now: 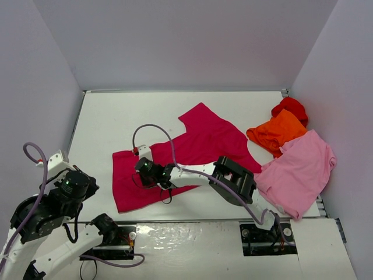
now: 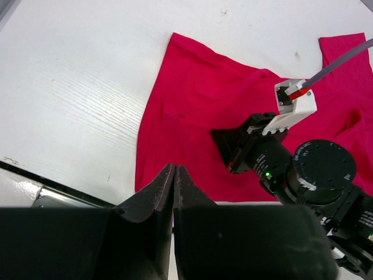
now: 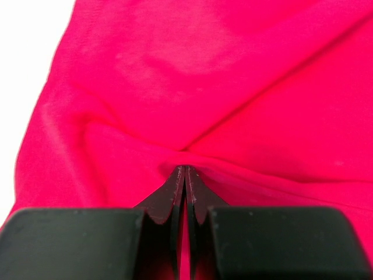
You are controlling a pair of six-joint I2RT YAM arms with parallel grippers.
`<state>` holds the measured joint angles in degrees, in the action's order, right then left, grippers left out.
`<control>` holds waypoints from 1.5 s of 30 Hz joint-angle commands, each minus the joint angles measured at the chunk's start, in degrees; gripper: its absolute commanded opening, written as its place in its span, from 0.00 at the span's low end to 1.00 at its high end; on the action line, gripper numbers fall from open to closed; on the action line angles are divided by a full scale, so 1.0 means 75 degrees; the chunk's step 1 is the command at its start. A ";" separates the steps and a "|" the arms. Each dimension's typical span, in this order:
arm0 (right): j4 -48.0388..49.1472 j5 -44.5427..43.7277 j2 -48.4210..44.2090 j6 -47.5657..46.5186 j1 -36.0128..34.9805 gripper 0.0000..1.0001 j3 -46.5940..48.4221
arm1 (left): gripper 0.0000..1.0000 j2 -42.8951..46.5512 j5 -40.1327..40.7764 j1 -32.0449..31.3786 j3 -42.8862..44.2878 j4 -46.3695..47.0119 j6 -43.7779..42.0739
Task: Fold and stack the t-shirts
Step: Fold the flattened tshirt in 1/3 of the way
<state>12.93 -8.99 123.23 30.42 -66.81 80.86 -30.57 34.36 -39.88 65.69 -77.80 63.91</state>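
The crimson-magenta t-shirt (image 1: 198,146) lies spread across the middle of the table. My right gripper (image 1: 136,177) reaches left over it and is shut on a pinched fold of its cloth (image 3: 175,154) near the shirt's lower left part. In the left wrist view the right gripper (image 2: 226,150) rests on the shirt (image 2: 192,105). My left gripper (image 2: 173,169) is shut and empty, hovering above the table's near edge by the shirt's near-left corner; in the top view it (image 1: 87,188) is at the lower left. The light pink (image 1: 297,172), orange (image 1: 277,133) and red (image 1: 290,108) shirts lie at the right.
White walls enclose the table on the left, back and right. The three other shirts are piled against the right wall. The right arm's elbow (image 1: 233,178) and purple cable (image 1: 151,127) hang over the crimson shirt. The table's near edge (image 2: 52,189) runs just below the shirt.
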 commanded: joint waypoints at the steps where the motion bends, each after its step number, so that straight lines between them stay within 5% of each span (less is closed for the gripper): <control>1: -0.0209 0.0231 0.0573 -0.0021 -0.0303 0.00 0.0686 | 0.00 -0.0182 0.0194 0.0032 0.0218 -0.0995 0.0085; 14: -0.0553 0.0730 0.3395 -0.0358 0.0386 0.00 0.4630 | 0.00 0.0060 -0.0007 0.0032 0.0161 -0.1172 0.0066; 22: 0.0627 0.0477 0.2657 -0.0969 0.0748 0.02 0.4333 | 0.00 -0.0011 -0.0056 0.0033 -0.0060 -0.0861 0.0000; 27: 0.1796 0.0235 0.1165 -0.1182 0.1075 0.73 0.3351 | 0.00 -0.0220 -0.0216 0.0034 -0.0314 -0.0322 -0.0181; 29: 0.2100 0.0051 0.0501 -0.1292 0.1229 0.93 0.3036 | 0.00 -0.0313 -0.0299 0.0043 -0.0394 -0.0130 -0.0255; 33: 0.2081 -0.0293 -0.0809 -0.1646 0.1540 1.00 0.2172 | 0.00 -0.0501 -0.0432 0.0043 -0.0472 0.0226 -0.0410; 39: 0.0285 -0.1972 -0.2242 -0.1867 0.2246 0.94 0.0979 | 0.00 -0.1462 -0.0662 0.0044 -0.0677 0.1142 -0.0907; 41: -0.0482 -0.2696 -0.2940 -0.1707 0.2653 0.65 0.0032 | 0.00 -0.1937 -0.0829 0.0044 -0.0834 0.1956 -0.1259; 44: -0.1066 -0.3064 -0.3796 -0.1035 0.3211 0.08 -0.1192 | 0.00 -0.3150 -0.1438 0.0067 -0.1070 0.3140 -0.1700; 45: -0.1122 -0.2780 -0.4137 -0.0864 0.3464 0.04 -0.1616 | 0.00 -0.3657 -0.1610 0.0089 -0.1082 0.3580 -0.1844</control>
<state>12.94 -23.62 99.33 19.27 -45.94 78.79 -45.51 27.96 -39.68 58.63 -67.29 56.54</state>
